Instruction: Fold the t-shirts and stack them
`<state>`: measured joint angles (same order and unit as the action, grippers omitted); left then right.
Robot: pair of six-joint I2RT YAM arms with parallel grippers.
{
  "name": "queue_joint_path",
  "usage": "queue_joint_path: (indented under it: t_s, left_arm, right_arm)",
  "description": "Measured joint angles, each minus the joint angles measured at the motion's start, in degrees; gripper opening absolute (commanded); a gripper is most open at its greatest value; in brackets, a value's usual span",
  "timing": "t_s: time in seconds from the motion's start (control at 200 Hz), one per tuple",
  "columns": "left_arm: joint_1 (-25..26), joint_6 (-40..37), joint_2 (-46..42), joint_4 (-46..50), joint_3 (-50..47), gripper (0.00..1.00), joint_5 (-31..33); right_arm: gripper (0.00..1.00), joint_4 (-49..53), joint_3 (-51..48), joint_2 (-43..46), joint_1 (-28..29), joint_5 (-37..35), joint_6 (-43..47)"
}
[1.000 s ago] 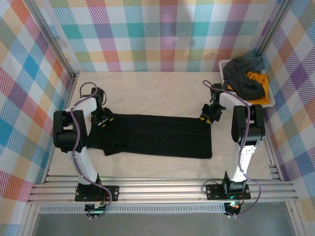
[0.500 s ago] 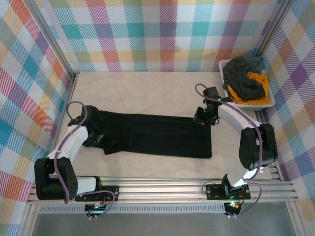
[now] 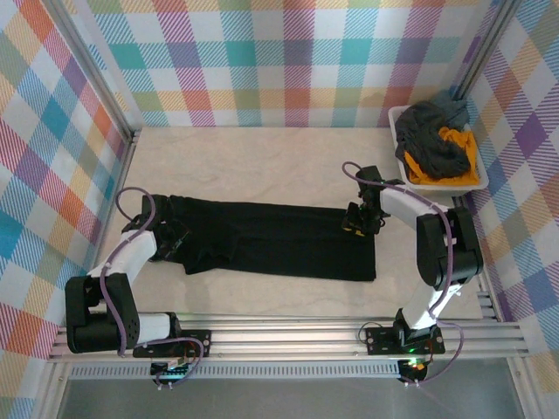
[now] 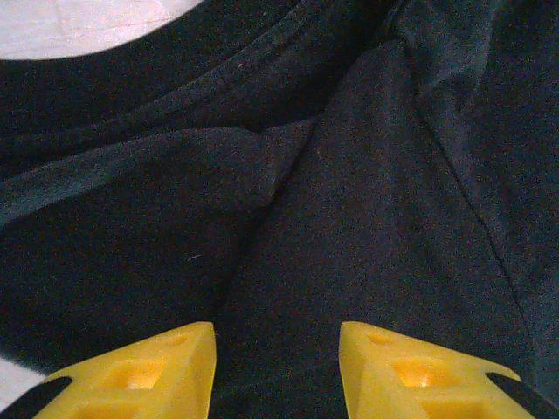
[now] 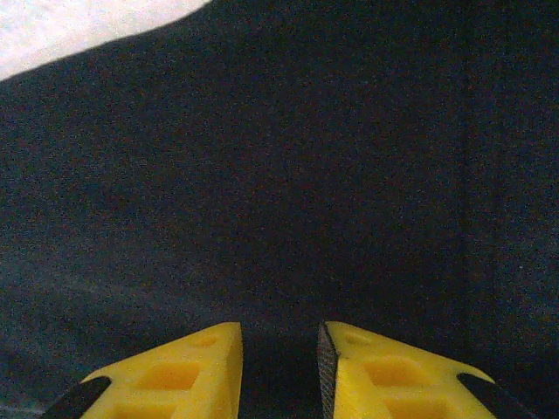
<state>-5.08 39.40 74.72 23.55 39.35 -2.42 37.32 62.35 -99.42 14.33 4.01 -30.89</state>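
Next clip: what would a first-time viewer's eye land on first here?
A long black t-shirt lies stretched across the middle of the table, with the left gripper low over its left end and the right gripper over its far right corner. At far right, a white tub holds a dark grey shirt and an orange shirt.

Black t-shirt (image 3: 279,244): matt knit cloth, soft, with a stitched collar.
Tub (image 3: 441,186): smooth white plastic.
Frame rails (image 3: 288,336): ribbed metal, dull sheen.
Left gripper fingers (image 4: 140,375): matt yellow plastic.

Black t-shirt (image 3: 279,240), yellow pincer fingers (image 4: 140,371), white tub (image 3: 441,186), multicoloured plaid walls (image 3: 288,61)
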Motion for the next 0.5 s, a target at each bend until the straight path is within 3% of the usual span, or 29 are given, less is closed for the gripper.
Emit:
queue_joint_path:
  t_s: [0.255,0.5]
  left_arm:
    - [0.0,0.0,1.2,-1.6,-2.0,0.38,0.1]
    - [0.0,0.2,1.4,-3.8,-3.6,0.05,-0.2]
  right_arm:
    - [0.30,0.0,0.0,-0.4,0.0,-0.4,-0.2]
    - [0.30,0.0,0.1,-0.9,0.0,-0.4,-0.4]
